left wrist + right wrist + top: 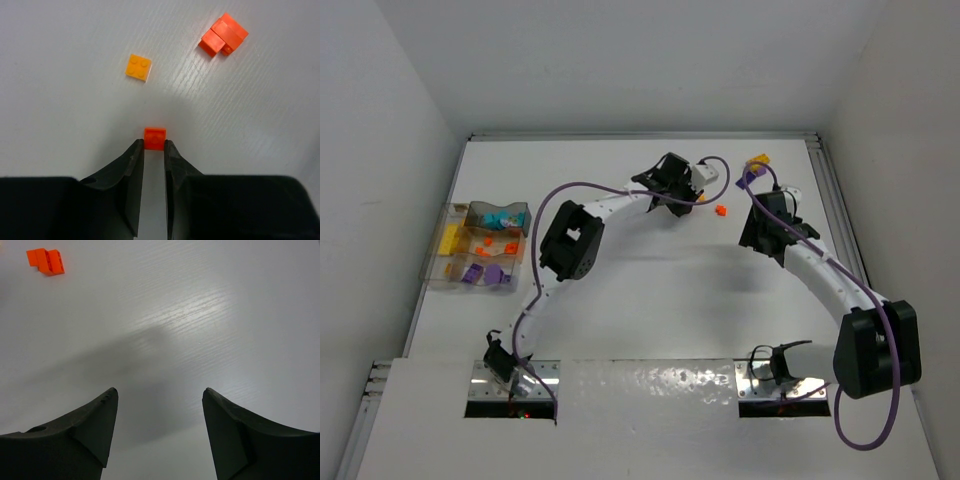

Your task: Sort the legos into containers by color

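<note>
My left gripper point(154, 144) is shut on a small orange brick point(155, 138), pinched between its fingertips just over the white table; in the top view it point(703, 196) is at the far middle. A yellow-orange four-stud plate point(138, 67) and an orange brick cluster point(223, 34) lie ahead of it. The cluster point(720, 210) and the plate point(757, 160) also show from above. My right gripper point(160, 396) is open and empty over bare table, with the orange cluster point(46, 261) to its far left. The clear divided tray point(437, 262) at the left holds teal, yellow, orange and purple bricks.
White walls close in the table on the left, back and right. A purple cable point(620, 187) runs along each arm. Only the left arm reaches the far middle of the table; the right arm is over the right side.
</note>
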Action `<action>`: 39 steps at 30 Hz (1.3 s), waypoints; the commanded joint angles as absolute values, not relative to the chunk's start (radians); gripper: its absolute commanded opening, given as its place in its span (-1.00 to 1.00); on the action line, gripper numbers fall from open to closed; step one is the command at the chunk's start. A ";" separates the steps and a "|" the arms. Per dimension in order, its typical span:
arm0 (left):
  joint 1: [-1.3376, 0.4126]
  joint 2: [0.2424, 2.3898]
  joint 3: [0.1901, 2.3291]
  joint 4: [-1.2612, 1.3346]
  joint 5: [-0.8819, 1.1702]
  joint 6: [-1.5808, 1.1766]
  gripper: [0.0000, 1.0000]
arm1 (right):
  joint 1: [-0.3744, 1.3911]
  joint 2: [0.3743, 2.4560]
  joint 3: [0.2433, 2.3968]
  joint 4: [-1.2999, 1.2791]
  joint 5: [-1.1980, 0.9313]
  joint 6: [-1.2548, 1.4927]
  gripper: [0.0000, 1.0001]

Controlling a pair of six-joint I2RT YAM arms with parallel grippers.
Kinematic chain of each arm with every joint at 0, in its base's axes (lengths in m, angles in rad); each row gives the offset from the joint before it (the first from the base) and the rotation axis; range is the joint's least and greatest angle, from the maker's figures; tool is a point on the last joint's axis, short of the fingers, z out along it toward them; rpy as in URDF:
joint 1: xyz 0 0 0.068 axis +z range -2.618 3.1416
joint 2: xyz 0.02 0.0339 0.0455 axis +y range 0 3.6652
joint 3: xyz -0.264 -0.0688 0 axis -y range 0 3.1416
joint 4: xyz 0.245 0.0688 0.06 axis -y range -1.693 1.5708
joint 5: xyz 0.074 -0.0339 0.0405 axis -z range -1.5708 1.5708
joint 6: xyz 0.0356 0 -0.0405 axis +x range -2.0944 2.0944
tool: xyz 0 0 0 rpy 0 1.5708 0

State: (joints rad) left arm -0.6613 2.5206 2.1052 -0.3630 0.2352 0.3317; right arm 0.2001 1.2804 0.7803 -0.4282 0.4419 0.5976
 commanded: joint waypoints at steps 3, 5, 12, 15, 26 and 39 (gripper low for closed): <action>-0.657 2.395 2.135 -0.325 0.239 0.347 -1.00 | 0.202 1.279 0.828 -0.410 0.445 0.580 0.33; -0.647 2.379 2.151 -0.356 0.239 0.330 -1.00 | 0.204 1.276 0.828 -0.410 0.445 0.578 0.33; -0.485 2.112 2.114 -0.627 0.244 0.319 -1.00 | 0.204 1.284 0.850 -0.358 0.410 0.534 0.30; -0.361 1.887 1.938 -0.730 0.201 0.368 -1.00 | 0.206 1.315 0.883 -0.315 0.355 0.515 0.26; 0.139 1.212 1.211 -0.994 -0.101 0.594 -1.00 | 0.273 1.479 1.012 -0.215 0.183 0.535 0.20; 0.308 1.319 1.005 -0.709 0.055 0.609 -1.00 | 0.285 1.505 1.008 -0.219 0.172 0.503 0.20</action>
